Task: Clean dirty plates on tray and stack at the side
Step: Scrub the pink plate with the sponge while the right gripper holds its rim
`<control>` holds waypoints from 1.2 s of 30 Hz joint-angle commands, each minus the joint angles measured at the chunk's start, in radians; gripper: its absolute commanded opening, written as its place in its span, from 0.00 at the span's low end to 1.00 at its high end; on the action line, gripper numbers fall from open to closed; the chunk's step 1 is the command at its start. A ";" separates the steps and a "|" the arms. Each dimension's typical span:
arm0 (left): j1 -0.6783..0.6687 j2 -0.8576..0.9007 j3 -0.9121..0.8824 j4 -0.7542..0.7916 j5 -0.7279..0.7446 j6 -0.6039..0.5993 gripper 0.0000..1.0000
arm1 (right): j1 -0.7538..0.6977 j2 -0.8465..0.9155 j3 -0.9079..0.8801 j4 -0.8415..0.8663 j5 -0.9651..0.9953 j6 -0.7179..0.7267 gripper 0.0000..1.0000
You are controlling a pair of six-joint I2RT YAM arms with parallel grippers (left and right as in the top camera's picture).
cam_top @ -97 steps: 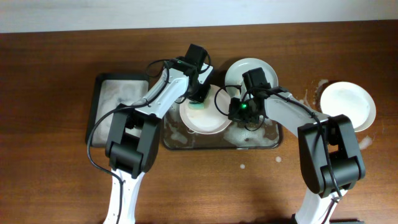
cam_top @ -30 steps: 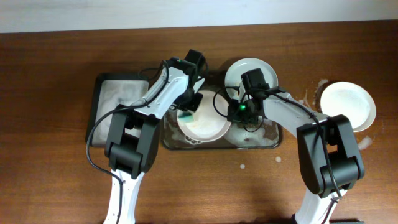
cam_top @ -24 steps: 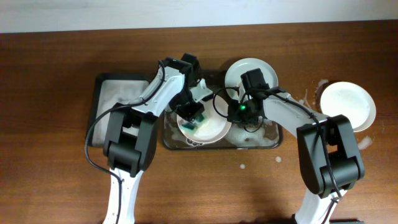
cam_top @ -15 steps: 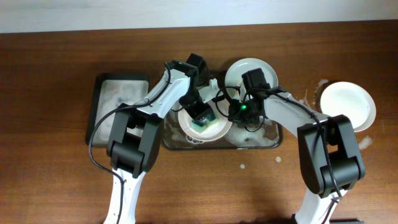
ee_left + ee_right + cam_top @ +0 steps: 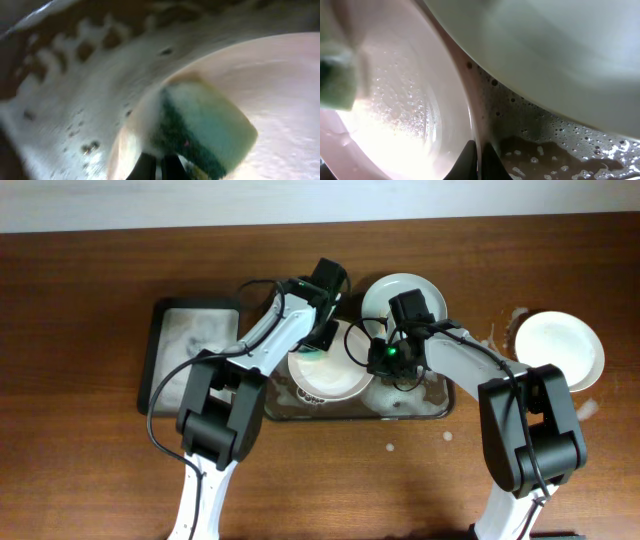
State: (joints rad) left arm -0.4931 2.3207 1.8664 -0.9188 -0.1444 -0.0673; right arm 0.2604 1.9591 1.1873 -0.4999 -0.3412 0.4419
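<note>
A white sudsy plate (image 5: 335, 375) lies in the wet dark tray (image 5: 415, 408). My left gripper (image 5: 318, 342) is shut on a green sponge (image 5: 205, 131) and presses it on the plate's far left part (image 5: 285, 95). My right gripper (image 5: 374, 363) is shut on that plate's right rim (image 5: 479, 150); the plate's inside (image 5: 415, 100) is foamy. A second white plate (image 5: 400, 298) leans over the tray's back edge and fills the top of the right wrist view (image 5: 560, 55). A third white plate (image 5: 558, 350) sits on the table at the right.
A smaller dark tray (image 5: 185, 345) with suds lies left of the main tray. Suds and water drops lie on the wooden table near the right plate (image 5: 495, 338) and in front of the tray (image 5: 388, 448). The tray floor is foamy (image 5: 560, 145).
My left gripper has swept the sponge round the plate, from its left edge to its middle and back up to its far left part. My right gripper has kept its hold on the rim.
</note>
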 commanded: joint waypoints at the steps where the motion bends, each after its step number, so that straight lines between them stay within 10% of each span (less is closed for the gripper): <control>1: 0.026 0.037 -0.022 -0.089 -0.179 -0.122 0.00 | 0.008 0.011 -0.006 -0.012 -0.013 -0.019 0.04; 10: 0.026 0.037 -0.022 -0.192 0.529 0.605 0.00 | 0.008 0.011 -0.006 -0.012 -0.014 -0.019 0.04; 15: 0.026 0.037 -0.022 -0.067 0.519 0.566 0.00 | 0.008 0.011 -0.006 -0.012 -0.013 -0.019 0.04; 24: 0.026 0.037 -0.022 0.028 -0.081 -0.054 0.00 | 0.008 0.011 -0.006 -0.012 -0.013 -0.020 0.04; 28: 0.025 0.037 -0.022 -0.149 -0.033 -0.031 0.00 | 0.008 0.011 -0.006 -0.012 -0.013 -0.019 0.04; 36: 0.024 0.037 -0.022 -0.241 0.633 0.595 0.00 | 0.008 0.011 -0.006 -0.012 -0.013 -0.019 0.04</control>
State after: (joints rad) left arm -0.4488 2.3192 1.8729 -1.1522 0.2287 0.2939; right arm 0.2623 1.9591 1.1873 -0.5072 -0.3500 0.4366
